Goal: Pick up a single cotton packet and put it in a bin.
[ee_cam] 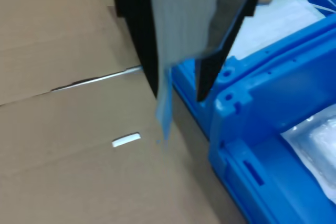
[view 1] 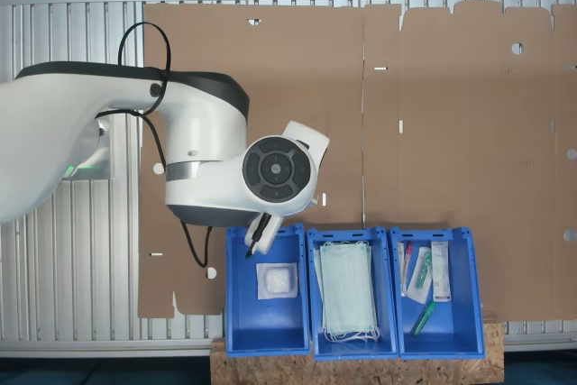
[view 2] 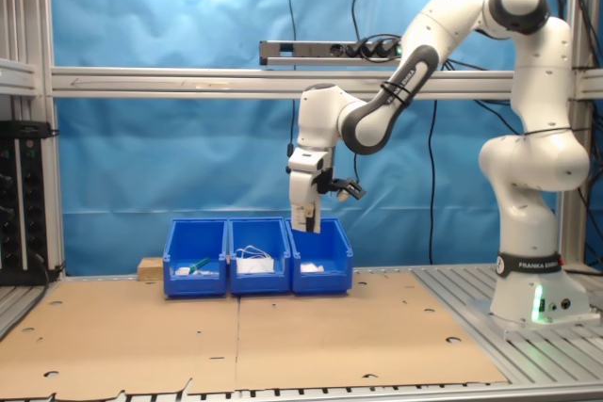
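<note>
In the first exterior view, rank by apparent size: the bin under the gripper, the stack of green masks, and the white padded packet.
1. the bin
2. the stack of green masks
3. the white padded packet

All three lie at about the same height, so nearness to the camera hardly affects the order.

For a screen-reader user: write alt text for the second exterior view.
A white robot arm hangs its end effector, gripping a flat pale packet, above the bin at the second exterior view's right of three blue bins on a cardboard-covered table, before a blue backdrop.
</note>
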`<action>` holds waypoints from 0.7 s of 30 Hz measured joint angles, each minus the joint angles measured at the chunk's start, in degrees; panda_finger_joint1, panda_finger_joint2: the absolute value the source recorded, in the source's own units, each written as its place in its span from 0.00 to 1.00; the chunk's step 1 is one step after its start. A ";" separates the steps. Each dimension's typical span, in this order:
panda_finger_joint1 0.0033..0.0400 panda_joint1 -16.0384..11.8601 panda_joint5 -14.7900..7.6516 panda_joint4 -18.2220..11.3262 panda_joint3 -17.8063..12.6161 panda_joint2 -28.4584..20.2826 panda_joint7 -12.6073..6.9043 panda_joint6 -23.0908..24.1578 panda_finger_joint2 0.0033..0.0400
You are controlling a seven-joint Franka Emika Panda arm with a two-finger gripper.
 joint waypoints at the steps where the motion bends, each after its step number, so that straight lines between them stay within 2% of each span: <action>1: 0.05 -0.04 -0.30 0.00 -0.62 -0.04 0.00 -0.13 0.05; 12: 0.05 -0.25 -2.20 1.83 -7.67 -0.14 0.00 -1.74 0.05; 21: 0.05 -0.59 -2.72 3.99 -10.88 -0.40 0.11 -3.53 0.05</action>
